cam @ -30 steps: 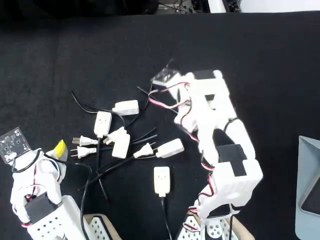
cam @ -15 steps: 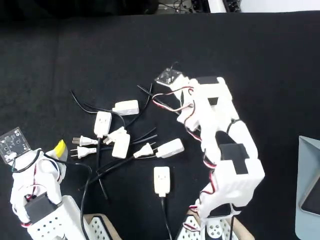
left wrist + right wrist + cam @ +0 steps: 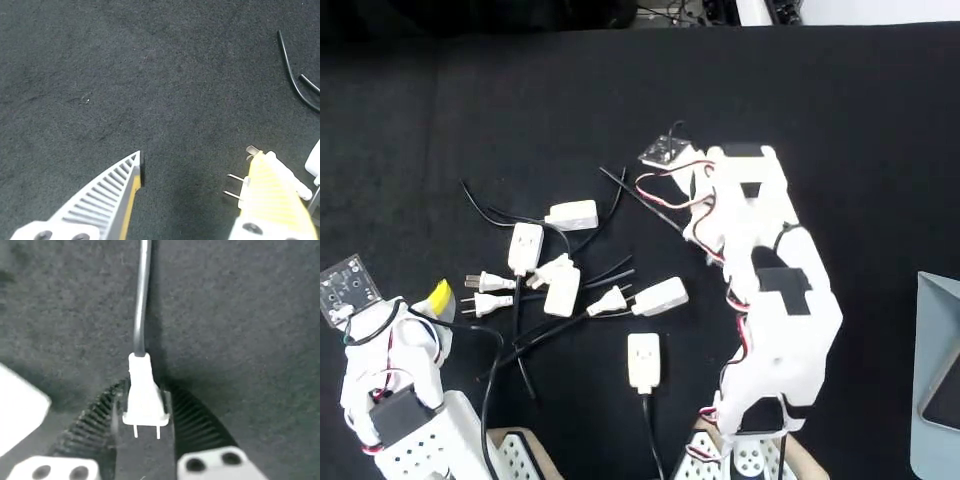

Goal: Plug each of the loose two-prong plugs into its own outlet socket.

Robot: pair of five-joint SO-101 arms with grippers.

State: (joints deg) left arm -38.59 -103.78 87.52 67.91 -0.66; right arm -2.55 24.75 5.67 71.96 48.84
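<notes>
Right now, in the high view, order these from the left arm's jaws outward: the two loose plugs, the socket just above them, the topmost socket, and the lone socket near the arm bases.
1. Two loose plugs, on the cluster's left edge.
2. Socket above them, slightly farther back.
3. Topmost socket, at the cluster's far edge.
4. Lone socket, on the cluster's near right side.

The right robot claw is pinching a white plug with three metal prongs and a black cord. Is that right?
Not quite. The white plastic plug pinched in the right gripper has two metal prongs, not three, as the right wrist view shows. The rest is right: the black cord runs out of the plug's other end.
</notes>
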